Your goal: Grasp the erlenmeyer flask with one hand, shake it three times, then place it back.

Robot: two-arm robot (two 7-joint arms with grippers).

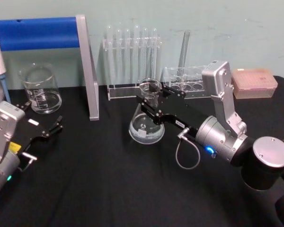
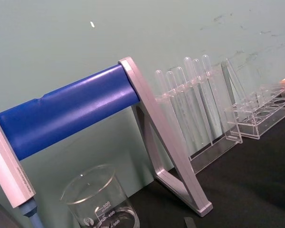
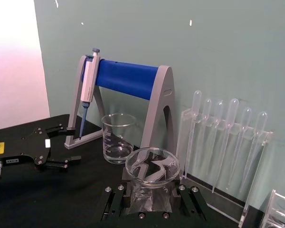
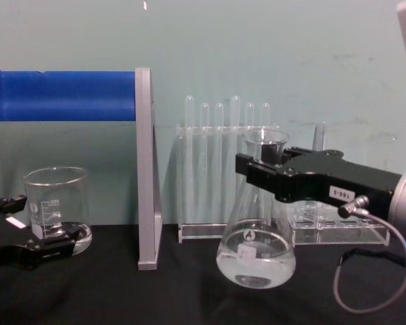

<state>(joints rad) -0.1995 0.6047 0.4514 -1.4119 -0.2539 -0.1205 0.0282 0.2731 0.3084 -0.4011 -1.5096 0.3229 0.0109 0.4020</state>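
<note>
The erlenmeyer flask (image 1: 146,125) is clear glass with a little clear liquid in its wide base, and it is held upright in the air over the middle of the black table. My right gripper (image 1: 150,93) reaches in from the right and is shut on its narrow neck, one black finger on each side. From the side, the black hand (image 4: 260,169) covers the neck just below the flared rim, above the flask body (image 4: 256,257). The base hangs above the cloth. The right wrist view looks down on the flask rim (image 3: 152,166). My left gripper (image 1: 42,118) lies open at the table's left.
A glass beaker (image 1: 40,90) stands at the back left, beside a grey stand with a blue bar (image 1: 87,66) holding a pipette (image 3: 88,80). Behind the flask is a test tube rack (image 1: 132,61), then a low clear rack (image 1: 184,82) and a pink box (image 1: 254,82).
</note>
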